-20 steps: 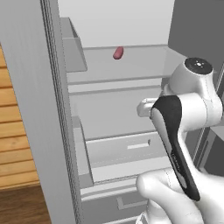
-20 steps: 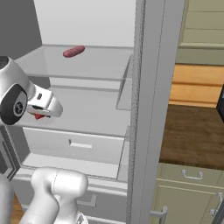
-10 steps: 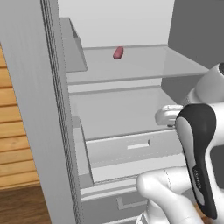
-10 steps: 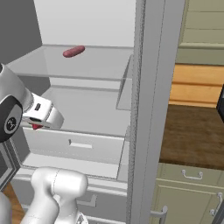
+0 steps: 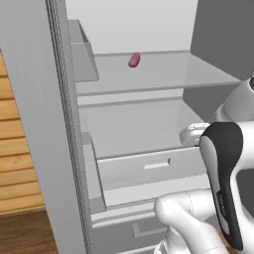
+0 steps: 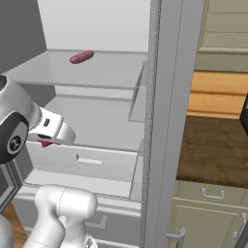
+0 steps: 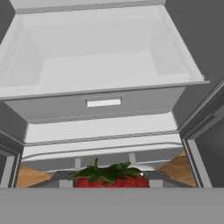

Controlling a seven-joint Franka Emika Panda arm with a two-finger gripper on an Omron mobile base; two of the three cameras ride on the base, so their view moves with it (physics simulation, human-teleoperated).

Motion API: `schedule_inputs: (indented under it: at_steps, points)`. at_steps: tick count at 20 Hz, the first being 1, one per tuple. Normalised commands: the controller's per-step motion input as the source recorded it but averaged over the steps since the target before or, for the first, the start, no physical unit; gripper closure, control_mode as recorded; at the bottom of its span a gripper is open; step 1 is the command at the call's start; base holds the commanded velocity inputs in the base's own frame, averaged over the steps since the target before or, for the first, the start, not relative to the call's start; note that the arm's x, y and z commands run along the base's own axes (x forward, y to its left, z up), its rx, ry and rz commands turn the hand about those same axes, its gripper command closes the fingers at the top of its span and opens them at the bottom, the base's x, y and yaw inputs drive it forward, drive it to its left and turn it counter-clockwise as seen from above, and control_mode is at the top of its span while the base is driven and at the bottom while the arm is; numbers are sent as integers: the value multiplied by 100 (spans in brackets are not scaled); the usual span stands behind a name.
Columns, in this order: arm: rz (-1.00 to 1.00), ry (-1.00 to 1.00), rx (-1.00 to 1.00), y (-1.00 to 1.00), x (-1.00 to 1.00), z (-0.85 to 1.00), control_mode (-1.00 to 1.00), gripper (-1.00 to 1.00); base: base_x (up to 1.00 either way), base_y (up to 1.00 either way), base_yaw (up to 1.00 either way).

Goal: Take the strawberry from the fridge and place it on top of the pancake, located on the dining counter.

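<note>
The strawberry [image 7: 110, 177] was seen pinched in the tool [image 6: 47, 141], its green leaves and red top rising at the bottom edge of the hand view, right where the fingertips belong. In the right base view a small red patch showed just under the tool's white head, which agreed with that. The fingers themselves were covered by the berry, so their closure on it was judged from the berry's position rather than seen directly.

The tool was held in front of the fridge [image 5: 54, 124], outside its open compartment. Ahead of the tool and below it lay a white drawer [image 7: 103, 103], pulled open, with nothing visible inside. Above and well beyond the tool, on the glass shelf [image 5: 163, 72], a paler pinkish oval lump [image 5: 134, 60] was left lying; it was not the berry wanted and was well apart from the tool.

The berry was probably held low and central between the fingers so that it would not slip during carrying. Being small and soft, it was judged likely to bruise under a hard squeeze. The picking step looked finished; the carrying to the pancake on the dining counter had not yet been done. The open fridge door [image 6: 167, 121], standing to the tool's right, was judged the thing to be cleared during any withdrawal.
</note>
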Motion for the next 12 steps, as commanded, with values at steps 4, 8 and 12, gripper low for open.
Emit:
schedule_inputs:
  at_steps: [4,8,12]
  points:
    - [0,0,0,0,0,0,-100,100,0,0,0]
    - [0,0,0,0,0,0,-100,100,0,0,0]
    - [0,0,0,0,0,0,100,100,-31,23,18]
